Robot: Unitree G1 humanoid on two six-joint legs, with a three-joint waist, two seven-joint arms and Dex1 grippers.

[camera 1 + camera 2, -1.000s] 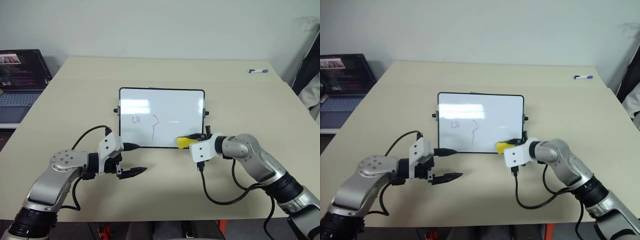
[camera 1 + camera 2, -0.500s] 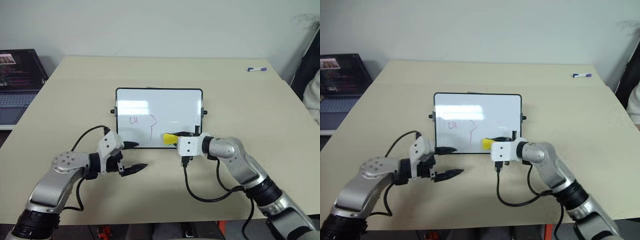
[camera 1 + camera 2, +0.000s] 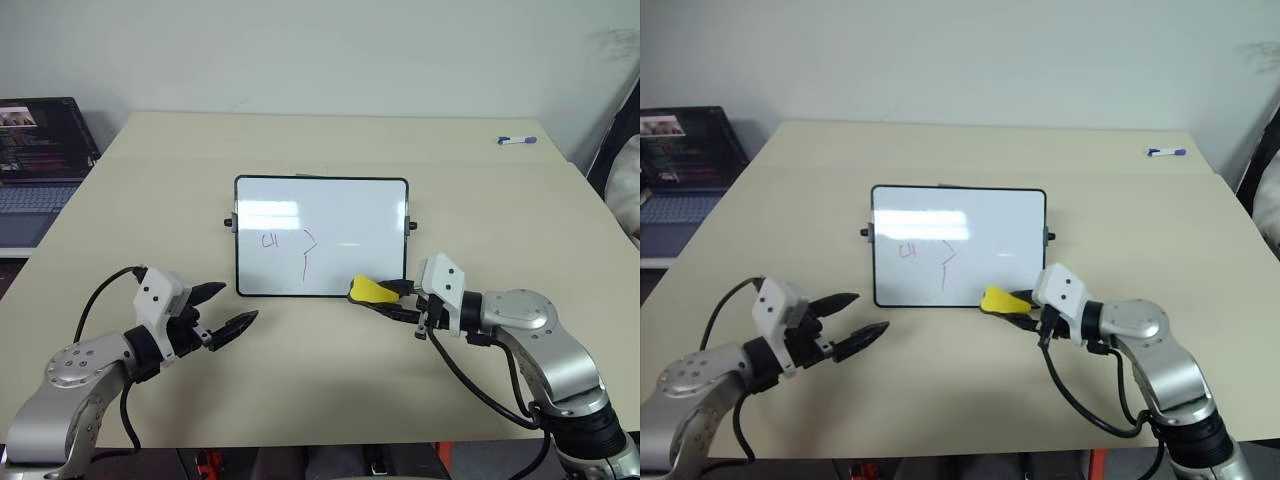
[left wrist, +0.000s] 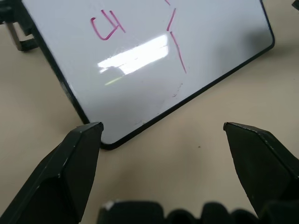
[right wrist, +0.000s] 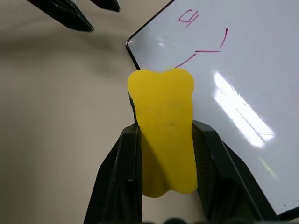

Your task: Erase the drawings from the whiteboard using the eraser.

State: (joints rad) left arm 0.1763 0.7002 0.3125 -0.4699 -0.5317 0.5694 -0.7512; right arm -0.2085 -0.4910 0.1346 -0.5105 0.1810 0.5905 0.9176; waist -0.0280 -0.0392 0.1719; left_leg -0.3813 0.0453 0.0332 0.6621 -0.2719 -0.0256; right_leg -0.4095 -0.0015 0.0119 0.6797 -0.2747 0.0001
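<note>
The right fingers point(image 3: 392, 296) are shut tight on the yellow eraser point(image 3: 370, 290). The eraser sits at the near right corner of the whiteboard point(image 3: 350, 205), right at its black frame. From the eraser, the drawings point(image 3: 290, 247) lie across the whiteboard toward its left half: a small "CH" mark and a bent line. So the right arm is the one to use, and I think it needs to go left and a bit farther along the board. The whiteboard's long side runs left to right. The left fingers point(image 3: 222, 311) are wide open and hold nothing, near the whiteboard's near left corner. The table point(image 3: 300, 140) has lots of bare room around the whiteboard.
</note>
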